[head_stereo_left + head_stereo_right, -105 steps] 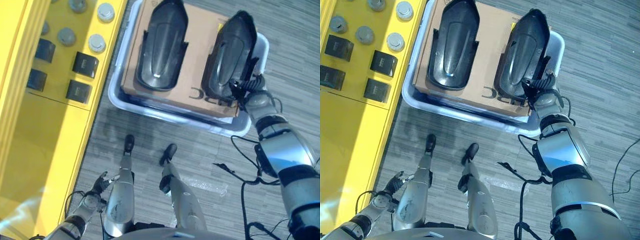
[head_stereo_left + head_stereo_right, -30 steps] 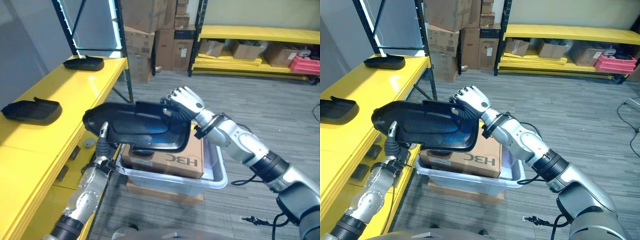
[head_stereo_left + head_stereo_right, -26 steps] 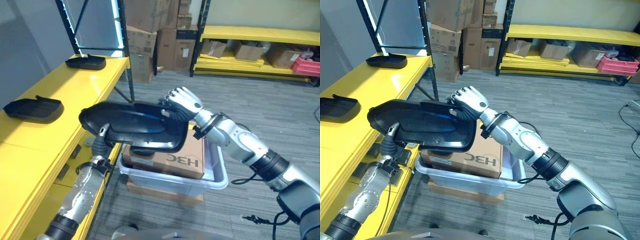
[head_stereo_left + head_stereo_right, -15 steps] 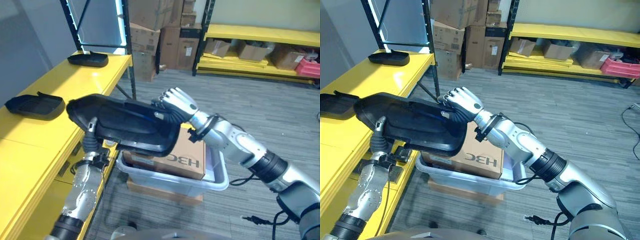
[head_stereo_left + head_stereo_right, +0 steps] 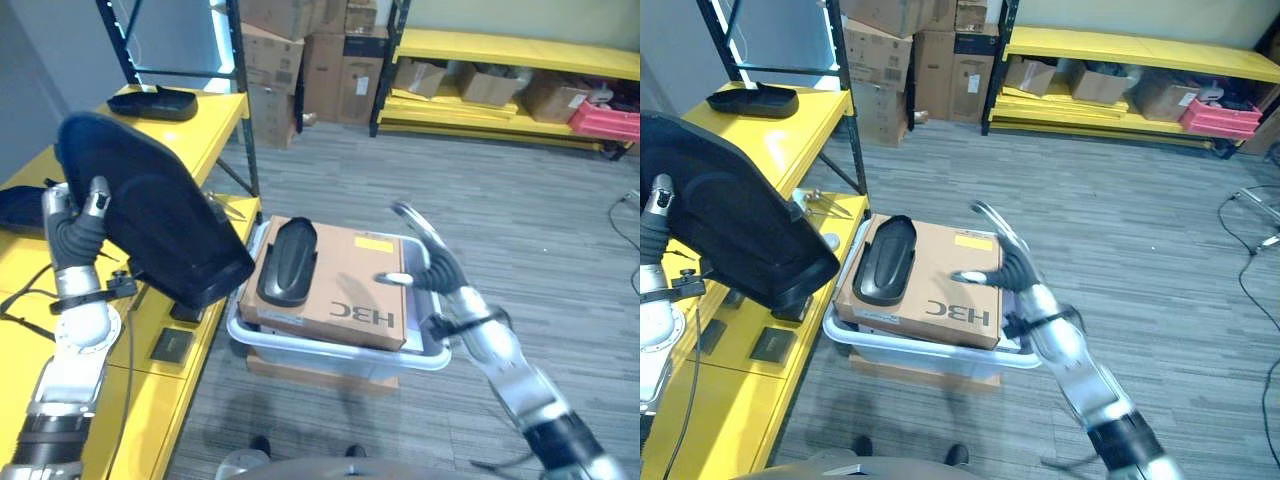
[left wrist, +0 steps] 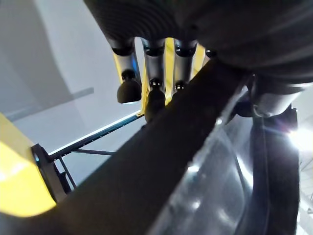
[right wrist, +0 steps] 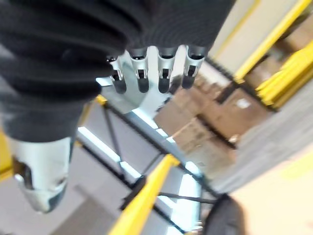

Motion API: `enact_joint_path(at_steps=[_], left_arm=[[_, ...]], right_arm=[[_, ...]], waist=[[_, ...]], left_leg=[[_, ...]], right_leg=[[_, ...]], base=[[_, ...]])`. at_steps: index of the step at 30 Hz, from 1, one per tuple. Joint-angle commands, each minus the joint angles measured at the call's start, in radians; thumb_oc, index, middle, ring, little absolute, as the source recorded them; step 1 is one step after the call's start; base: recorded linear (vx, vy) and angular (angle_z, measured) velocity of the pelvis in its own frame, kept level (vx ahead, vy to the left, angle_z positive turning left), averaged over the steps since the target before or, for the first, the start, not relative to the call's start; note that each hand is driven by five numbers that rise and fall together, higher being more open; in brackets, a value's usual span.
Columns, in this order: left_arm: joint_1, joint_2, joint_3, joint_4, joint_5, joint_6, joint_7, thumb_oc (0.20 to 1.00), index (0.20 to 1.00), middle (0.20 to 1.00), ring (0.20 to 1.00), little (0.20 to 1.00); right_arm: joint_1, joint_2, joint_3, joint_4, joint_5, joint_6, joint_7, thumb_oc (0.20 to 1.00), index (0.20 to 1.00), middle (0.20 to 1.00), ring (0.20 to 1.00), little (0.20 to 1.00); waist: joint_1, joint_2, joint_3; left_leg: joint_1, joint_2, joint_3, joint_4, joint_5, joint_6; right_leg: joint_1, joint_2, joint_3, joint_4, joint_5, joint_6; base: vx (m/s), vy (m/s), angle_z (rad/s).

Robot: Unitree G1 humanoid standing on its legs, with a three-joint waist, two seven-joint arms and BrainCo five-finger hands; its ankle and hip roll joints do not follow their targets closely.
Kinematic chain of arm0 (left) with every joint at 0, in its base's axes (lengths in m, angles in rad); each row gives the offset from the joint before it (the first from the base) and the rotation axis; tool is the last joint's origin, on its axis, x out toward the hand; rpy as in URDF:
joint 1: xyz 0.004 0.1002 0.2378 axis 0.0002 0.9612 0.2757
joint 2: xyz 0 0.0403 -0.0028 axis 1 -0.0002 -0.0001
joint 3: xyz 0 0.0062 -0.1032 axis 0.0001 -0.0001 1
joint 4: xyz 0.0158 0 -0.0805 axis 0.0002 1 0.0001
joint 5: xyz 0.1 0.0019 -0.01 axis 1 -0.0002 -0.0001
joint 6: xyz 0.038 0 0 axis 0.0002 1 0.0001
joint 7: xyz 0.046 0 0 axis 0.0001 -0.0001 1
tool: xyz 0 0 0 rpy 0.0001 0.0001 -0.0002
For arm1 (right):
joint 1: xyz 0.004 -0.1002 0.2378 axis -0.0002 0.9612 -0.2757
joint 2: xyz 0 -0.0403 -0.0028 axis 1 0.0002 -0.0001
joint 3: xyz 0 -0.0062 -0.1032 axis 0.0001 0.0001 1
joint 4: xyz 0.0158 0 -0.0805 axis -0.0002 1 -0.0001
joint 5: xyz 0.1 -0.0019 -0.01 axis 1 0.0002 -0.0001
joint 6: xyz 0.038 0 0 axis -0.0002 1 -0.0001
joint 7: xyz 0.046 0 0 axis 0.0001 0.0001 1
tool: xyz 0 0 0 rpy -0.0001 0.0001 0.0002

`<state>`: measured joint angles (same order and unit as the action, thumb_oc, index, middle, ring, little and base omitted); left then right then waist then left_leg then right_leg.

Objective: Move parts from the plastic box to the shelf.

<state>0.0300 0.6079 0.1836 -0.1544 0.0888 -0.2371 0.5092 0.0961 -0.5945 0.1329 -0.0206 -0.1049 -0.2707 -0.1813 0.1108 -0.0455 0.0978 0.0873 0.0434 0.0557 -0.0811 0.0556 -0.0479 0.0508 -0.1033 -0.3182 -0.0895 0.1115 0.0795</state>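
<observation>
Black part [image 5: 150, 225] in left hand [image 5: 72, 225]

A yellow shelf [image 5: 215, 140] carries two black parts [image 5: 153, 101], well apart, while the plastic box [image 5: 330, 352] stands on a carton on the grey floor [image 5: 520, 220].

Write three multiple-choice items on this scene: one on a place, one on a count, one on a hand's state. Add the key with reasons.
1. Where does the black part outside the left hand lie?
A. on the cardboard box
B. on the floor
C. on the far shelf

2. How many black parts rest on the yellow shelf?
A. none
B. two
C. five

3. The right hand is:
A. shut on a part
B. open
C. pressing the box

Key: 1 A, the part sits on the box top. 2 B, one far, one by the left hand. 3 B, fingers spread above the box, holding nothing.
</observation>
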Motion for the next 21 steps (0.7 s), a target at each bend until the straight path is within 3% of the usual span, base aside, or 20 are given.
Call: enact_joint_path(at_steps=[1,9,10,11,12,14,15,17,21], left_arm=[[-0.060,0.058,-0.006,-0.067,0.107,-0.031,0.011,0.200,0.200,0.200,0.200,0.200],[-0.078,0.058,-0.035,-0.109,0.056,-0.078,-0.044,0.200,0.200,0.200,0.200,0.200],[-0.111,0.049,-0.071,-0.108,0.020,-0.098,-0.059,0.200,0.200,0.200,0.200,0.200],[-0.137,0.032,-0.115,-0.100,-0.018,-0.114,-0.083,0.200,0.200,0.200,0.200,0.200],[-0.145,0.030,-0.128,-0.101,-0.022,-0.115,-0.093,0.200,0.200,0.200,0.200,0.200],[-0.145,0.023,-0.158,-0.113,-0.034,-0.122,-0.117,0.200,0.200,0.200,0.200,0.200],[-0.144,0.024,-0.157,-0.114,-0.034,-0.121,-0.117,0.200,0.200,0.200,0.200,0.200],[-0.110,0.002,-0.157,-0.129,-0.027,-0.118,-0.115,0.200,0.200,0.200,0.200,0.200],[-0.053,-0.005,-0.117,-0.163,-0.024,-0.117,-0.109,0.200,0.200,0.200,0.200,0.200]], right_arm=[[-0.070,0.006,0.060,0.034,0.037,-0.005,0.029,1.000,1.000,1.000,1.000,1.000],[-0.002,0.153,0.120,0.475,0.063,0.071,0.076,1.000,1.000,1.000,1.000,1.000],[-0.022,0.205,0.133,0.608,0.094,0.080,0.077,1.000,1.000,1.000,1.000,1.000],[-0.026,0.250,0.140,0.727,0.139,0.092,0.086,1.000,1.000,1.000,1.000,1.000],[-0.031,0.269,0.139,0.790,0.162,0.094,0.087,1.000,1.000,1.000,1.000,1.000],[-0.037,0.351,0.160,0.979,0.196,0.122,0.101,1.000,1.000,1.000,1.000,1.000],[-0.039,0.353,0.160,0.983,0.196,0.120,0.101,1.000,1.000,1.000,1.000,1.000],[-0.050,0.392,0.158,1.083,0.210,0.134,0.098,1.000,1.000,1.000,1.000,1.000],[-0.095,0.416,0.161,1.161,0.224,0.138,0.087,1.000,1.000,1.000,1.000,1.000]], waist=[[0.014,-0.033,-0.023],[0.032,-0.040,0.005],[0.019,-0.036,0.017],[-0.001,-0.023,0.022],[0.001,-0.019,0.023],[0.030,-0.009,0.021],[0.021,-0.009,0.022],[0.041,-0.003,0.020],[0.092,0.011,0.057]], left_leg=[[0.000,0.000,-0.048,-0.006,-0.119,0.004],[-0.011,-0.039,-0.108,-0.006,-0.123,0.026],[-0.031,-0.043,-0.146,-0.006,-0.111,0.032],[-0.044,-0.044,-0.198,-0.006,-0.101,0.037],[-0.056,-0.046,-0.221,-0.006,-0.092,0.037],[-0.075,-0.043,-0.315,-0.006,-0.072,0.015],[-0.075,-0.043,-0.324,-0.006,-0.072,0.014],[-0.078,-0.022,-0.367,-0.006,-0.059,-0.021],[-0.119,0.013,-0.417,0.039,-0.026,-0.076]], right_leg=[[0.040,-0.148,-0.059,0.002,-0.041,0.133],[0.031,-0.177,-0.042,0.060,-0.049,0.142],[-0.002,-0.151,0.044,0.108,-0.077,0.131],[-0.029,-0.076,0.207,0.151,-0.146,0.119],[-0.040,-0.053,0.255,0.161,-0.165,0.109],[0.016,-0.031,0.199,0.122,-0.192,0.069],[0.022,-0.031,0.189,0.118,-0.192,0.068],[0.065,-0.008,0.119,0.087,-0.199,0.050],[0.105,0.036,0.050,0.038,-0.205,0.019]], base=[[-0.04,0.073,-0.07],[-0.02,0.034,0.06],[-0.03,-0.010,0.49],[-0.02,-0.014,0.65],[0.07,-0.094,2.03],[0.08,-0.232,1.87],[0.07,-0.315,0.87],[0.05,-0.276,1.32],[-0.04,-0.216,0.44]])
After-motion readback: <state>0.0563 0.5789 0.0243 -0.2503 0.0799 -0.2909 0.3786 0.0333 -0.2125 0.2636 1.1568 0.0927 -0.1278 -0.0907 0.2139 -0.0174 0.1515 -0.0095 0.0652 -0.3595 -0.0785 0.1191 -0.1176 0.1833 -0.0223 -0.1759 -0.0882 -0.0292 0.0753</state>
